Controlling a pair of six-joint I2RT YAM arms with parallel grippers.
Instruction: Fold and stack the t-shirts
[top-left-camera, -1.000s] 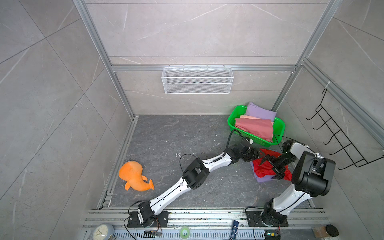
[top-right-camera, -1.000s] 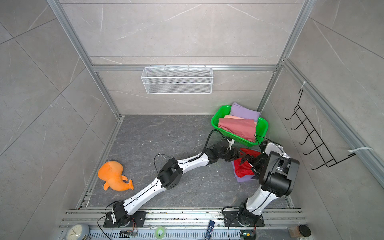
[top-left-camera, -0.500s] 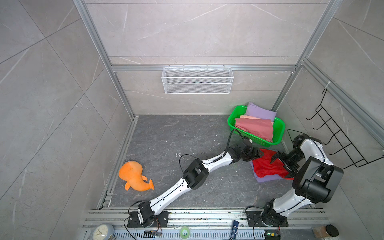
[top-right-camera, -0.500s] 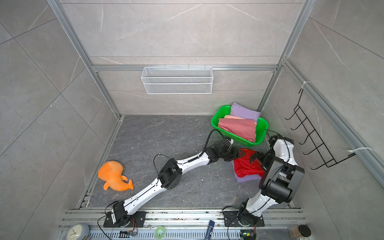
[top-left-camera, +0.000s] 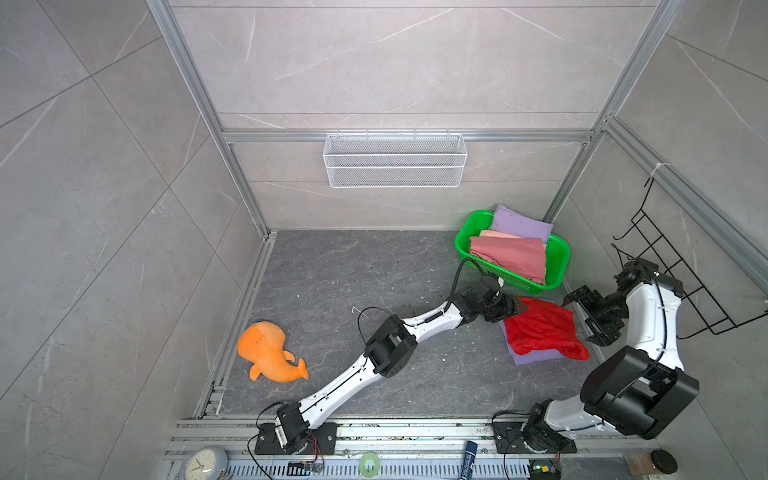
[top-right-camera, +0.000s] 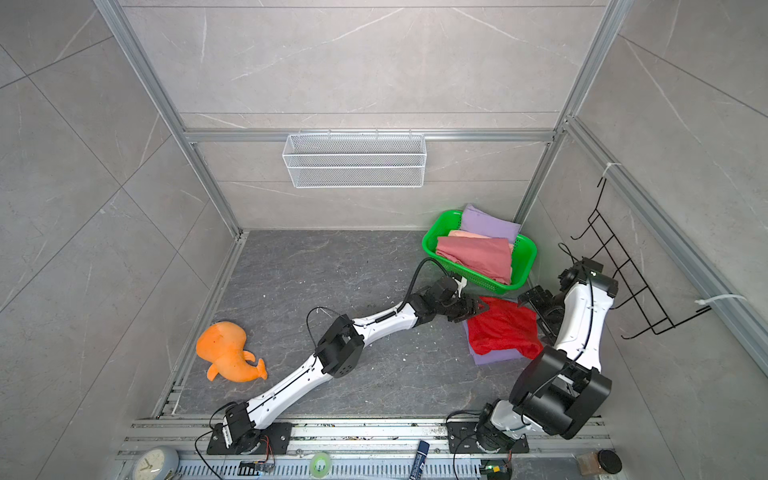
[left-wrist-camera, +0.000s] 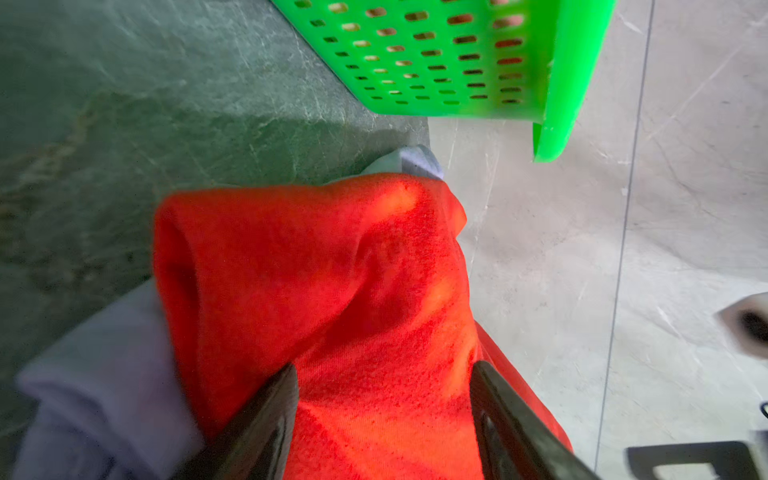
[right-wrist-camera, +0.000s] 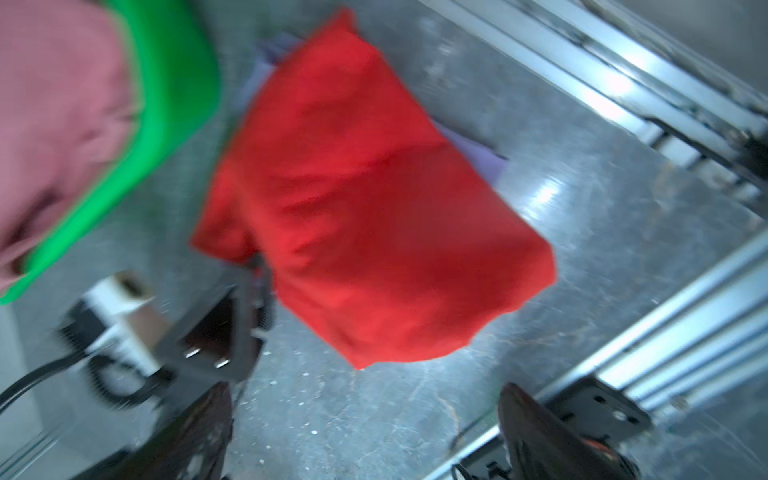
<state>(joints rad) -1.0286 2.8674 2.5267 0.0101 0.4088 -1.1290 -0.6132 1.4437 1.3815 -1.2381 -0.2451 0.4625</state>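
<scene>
Atop folded lavender t-shirt (top-left-camera: 536, 356), crumpled bright red cloth t-shirt (top-left-camera: 540, 328), left gripper (left-wrist-camera: 384, 370) jaws apart astride its edge, perhaps touching, right gripper (top-left-camera: 589, 318) spread wide, empty

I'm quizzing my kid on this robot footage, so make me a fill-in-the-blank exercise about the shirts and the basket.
The red t-shirt lies on a folded shirt coloured ____.
The green basket shows ____ folded shirts.
The right gripper has its jaws ____.
Missing: lavender; three; open.
</scene>
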